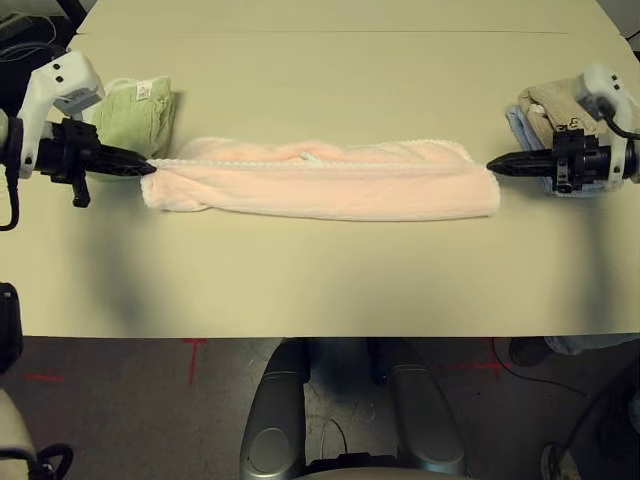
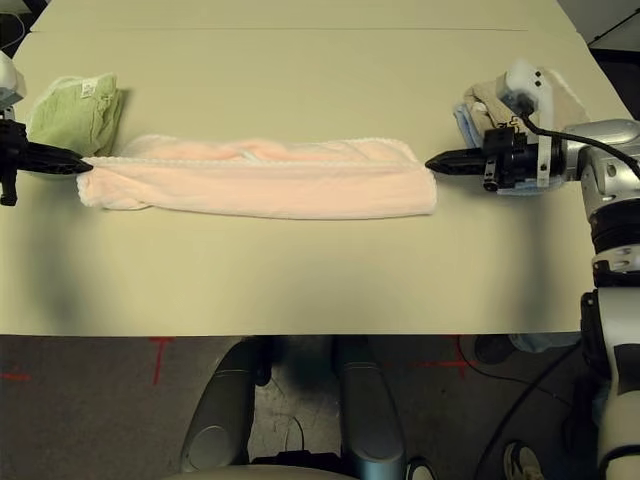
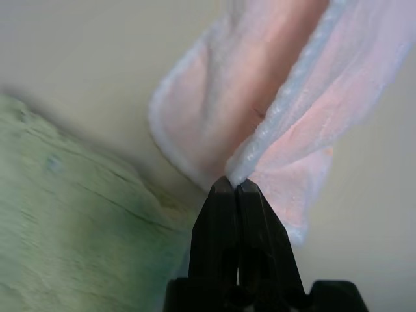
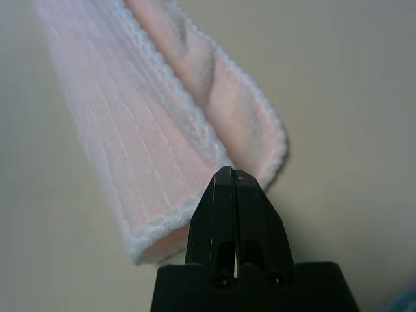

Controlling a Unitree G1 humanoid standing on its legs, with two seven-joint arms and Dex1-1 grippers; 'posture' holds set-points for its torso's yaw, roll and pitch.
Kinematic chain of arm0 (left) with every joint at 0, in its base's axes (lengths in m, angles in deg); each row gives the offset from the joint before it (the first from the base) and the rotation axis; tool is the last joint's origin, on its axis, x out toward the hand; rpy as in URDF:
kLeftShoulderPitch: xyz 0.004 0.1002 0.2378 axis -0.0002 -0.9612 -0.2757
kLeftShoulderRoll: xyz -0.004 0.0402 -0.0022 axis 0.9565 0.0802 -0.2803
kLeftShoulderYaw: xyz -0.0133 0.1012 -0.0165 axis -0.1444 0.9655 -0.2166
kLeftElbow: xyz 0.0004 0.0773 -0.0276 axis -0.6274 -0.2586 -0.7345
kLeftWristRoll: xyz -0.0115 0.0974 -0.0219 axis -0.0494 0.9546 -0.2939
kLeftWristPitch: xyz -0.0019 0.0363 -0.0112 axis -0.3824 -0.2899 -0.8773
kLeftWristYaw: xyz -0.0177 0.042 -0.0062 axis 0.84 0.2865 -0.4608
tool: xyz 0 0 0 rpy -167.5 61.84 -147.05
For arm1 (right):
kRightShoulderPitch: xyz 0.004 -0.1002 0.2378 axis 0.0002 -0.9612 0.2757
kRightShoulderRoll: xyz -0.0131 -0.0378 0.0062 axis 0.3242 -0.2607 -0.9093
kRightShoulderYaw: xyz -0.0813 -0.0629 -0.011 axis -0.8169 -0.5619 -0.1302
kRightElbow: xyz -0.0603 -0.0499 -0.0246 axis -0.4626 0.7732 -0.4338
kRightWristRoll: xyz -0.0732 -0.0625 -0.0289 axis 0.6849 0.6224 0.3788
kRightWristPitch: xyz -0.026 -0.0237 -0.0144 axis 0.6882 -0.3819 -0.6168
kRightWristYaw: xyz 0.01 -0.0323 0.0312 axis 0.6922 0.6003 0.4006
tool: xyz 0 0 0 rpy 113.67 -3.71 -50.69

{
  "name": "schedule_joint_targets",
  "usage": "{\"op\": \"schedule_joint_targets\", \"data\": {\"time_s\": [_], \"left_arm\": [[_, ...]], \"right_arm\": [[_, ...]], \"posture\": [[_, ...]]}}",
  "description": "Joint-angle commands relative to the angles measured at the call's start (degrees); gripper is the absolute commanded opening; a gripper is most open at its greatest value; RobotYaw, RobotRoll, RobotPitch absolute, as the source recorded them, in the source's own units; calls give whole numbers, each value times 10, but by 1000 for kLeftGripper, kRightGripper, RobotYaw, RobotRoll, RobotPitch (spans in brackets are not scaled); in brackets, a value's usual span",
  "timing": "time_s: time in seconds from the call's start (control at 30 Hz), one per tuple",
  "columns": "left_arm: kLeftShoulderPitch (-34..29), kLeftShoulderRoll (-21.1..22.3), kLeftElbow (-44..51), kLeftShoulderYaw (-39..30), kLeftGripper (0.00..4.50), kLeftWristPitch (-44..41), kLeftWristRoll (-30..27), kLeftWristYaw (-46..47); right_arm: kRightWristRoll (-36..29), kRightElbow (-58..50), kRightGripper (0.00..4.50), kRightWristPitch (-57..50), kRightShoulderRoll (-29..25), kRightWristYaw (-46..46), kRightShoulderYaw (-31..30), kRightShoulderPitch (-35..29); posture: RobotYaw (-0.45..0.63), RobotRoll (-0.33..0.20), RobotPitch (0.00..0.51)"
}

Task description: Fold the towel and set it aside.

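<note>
1. The towel (image 1: 320, 180) lies in a long folded band on the surface (image 1: 330, 280), stretched between both grippers.
2. The left gripper (image 1: 145, 168) is clenched on its near corner; the right gripper (image 1: 492, 166), clenched, pinches the opposite end.
3. Carry both ends level toward the back, keeping the edge taut, then lay them down and let go.

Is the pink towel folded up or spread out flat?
Folded. The towel lies as one long narrow strip across the table, with its white corded edge doubled over along the top. It has not been folded into a small bundle yet.
</note>
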Motion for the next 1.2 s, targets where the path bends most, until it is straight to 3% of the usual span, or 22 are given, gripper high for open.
{"op": "schedule_joint_targets", "data": {"time_s": [0.03, 0.3, 0.73, 1.2], "left_arm": [[8, -2, 3, -15, 39, -4, 24, 33], [9, -36, 17, -39, 39, 1, 36, 118], [-16, -21, 50, -30, 39, -43, 50, 62], [-15, -36, -42, -30, 39, 36, 78, 81]], "right_arm": [[19, 30, 0, 22, -2, 21, 20, 0], [43, 36, 0, 51, 15, 50, 28, 5], [66, 22, 0, 82, 47, 120, 27, 8], [95, 7, 0, 87, 55, 149, 21, 8]], "posture": [[48, 0, 292], [48, 0, 292], [39, 0, 287], [36, 0, 289]]}}
